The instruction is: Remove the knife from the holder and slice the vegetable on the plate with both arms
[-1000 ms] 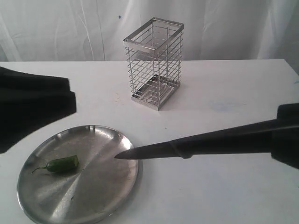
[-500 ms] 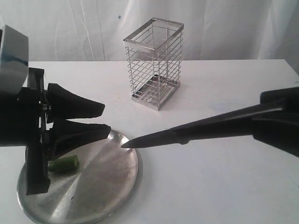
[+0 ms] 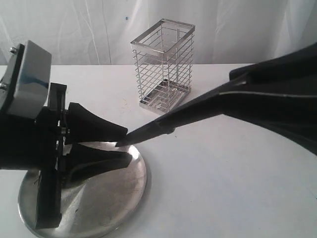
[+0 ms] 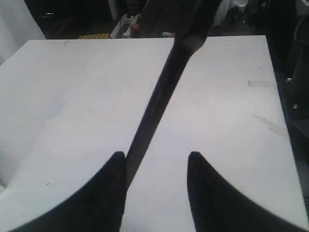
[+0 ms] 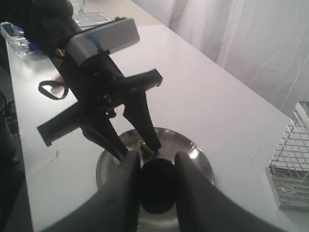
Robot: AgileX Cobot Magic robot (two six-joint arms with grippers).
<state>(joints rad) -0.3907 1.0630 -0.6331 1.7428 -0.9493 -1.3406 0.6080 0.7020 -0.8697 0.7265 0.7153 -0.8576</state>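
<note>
So the knife is already out of the holder, which stands empty in the upper middle of the exterior frame. I'd say we're at the lining-up step right before the first cut.

The right gripper has its two fingers pinched tight on the knife's black handle, which fills the gap between them at the bottom centre of the right wrist view. In the exterior view the blade slants down from the right, with its tip ending just over the far rim of the plate in the lower left.

The left gripper is hovering over the plate with its fingers spread partly apart and nothing between them. In the left wrist view the blade runs down alongside one finger, and I can't tell if they're touching or just overlapping in the shot.

The vegetable only shows as a little green sliver on the plate between the left fingertips in the right wrist view. In the exterior view the left arm hides it completely.

My guess for the next move: the left gripper has to drop down and pin the pepper without clipping the blade, then the knife comes down across it. It looks tight, since the knife tip and the fingers are crowding the same spot.
</note>
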